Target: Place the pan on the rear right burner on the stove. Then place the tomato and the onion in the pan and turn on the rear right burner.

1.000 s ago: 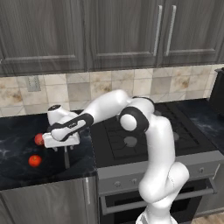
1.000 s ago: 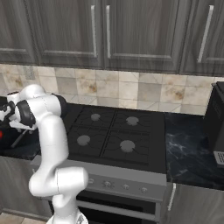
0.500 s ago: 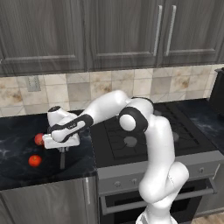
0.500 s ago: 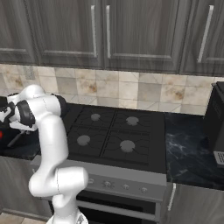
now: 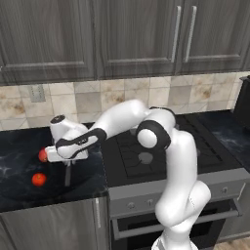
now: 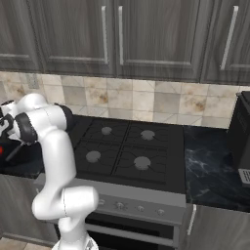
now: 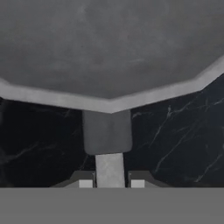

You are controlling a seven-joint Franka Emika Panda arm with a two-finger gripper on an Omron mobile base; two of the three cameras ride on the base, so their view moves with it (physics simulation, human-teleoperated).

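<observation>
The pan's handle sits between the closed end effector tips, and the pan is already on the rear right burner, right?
Not quite. The end effector is closed on the handle, but the pan rests on the dark marble counter left of the stove, not on a burner, as the hand view shows.

Glossy white arm [image 5: 176, 161], dark joints, rounded links

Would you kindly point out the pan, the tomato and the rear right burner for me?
pan [image 7: 109, 48], hand view, on its grey inside bottom.
tomato [image 5: 38, 179], left base view, middle of the bright orange-red ball on the counter.
rear right burner [image 6: 147, 135], right base view, on its round grey cap.
</observation>
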